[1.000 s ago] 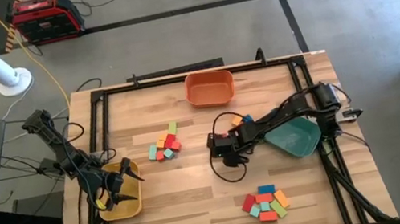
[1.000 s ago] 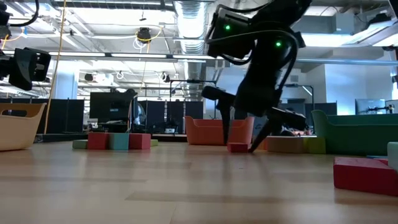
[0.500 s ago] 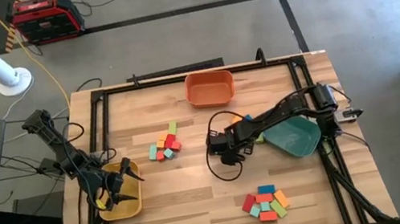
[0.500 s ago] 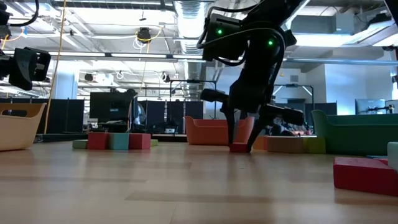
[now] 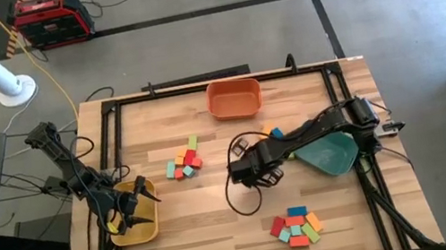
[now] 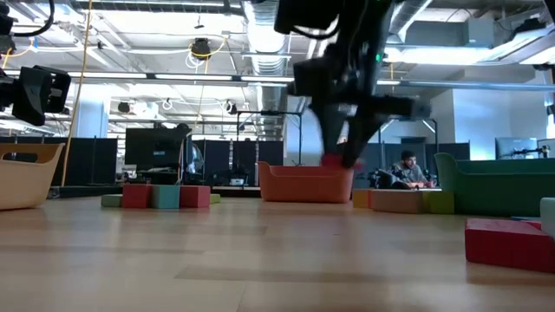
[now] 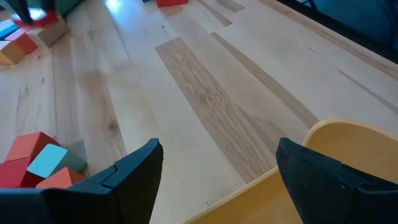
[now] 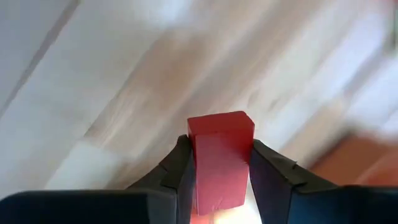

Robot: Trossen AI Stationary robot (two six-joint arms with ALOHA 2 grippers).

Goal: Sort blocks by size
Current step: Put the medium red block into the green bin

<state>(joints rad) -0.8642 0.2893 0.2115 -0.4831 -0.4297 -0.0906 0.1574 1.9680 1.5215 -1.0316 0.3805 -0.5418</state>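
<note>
Nearest you in the low view, a red block point(image 6: 510, 242) lies at the lower right edge of the frame on the wooden table point(image 5: 212, 222). In the high view it belongs to the cluster of blocks point(image 5: 295, 225) at the lower centre-right, a mix of red, orange, green and blue pieces touching one another.

Your left gripper point(image 5: 128, 211) sits at the lower left of the high view, over the yellow tray point(image 5: 146, 230). Its jaws stand spread wide with nothing between them; the left wrist view shows the tray's rim point(image 7: 339, 134) just beside one finger.

Your right gripper point(image 5: 243, 169) is at the middle of the high view, reaching in from the right. Its jaws are clamped on a small red block point(image 8: 220, 158), which fills the gap between the fingers in the right wrist view. In the low view that block point(image 6: 334, 161) hangs clear above the table, in the upper centre of the frame.

To the left of centre in the high view lies a second cluster of blocks point(image 5: 185, 161). The green tray point(image 5: 333, 154) rests at the right, partly under the right arm. Two small blocks point(image 5: 271, 132) lie just beside that arm. Farthest off, the orange tray point(image 5: 233, 98) sits at the top centre.
</note>
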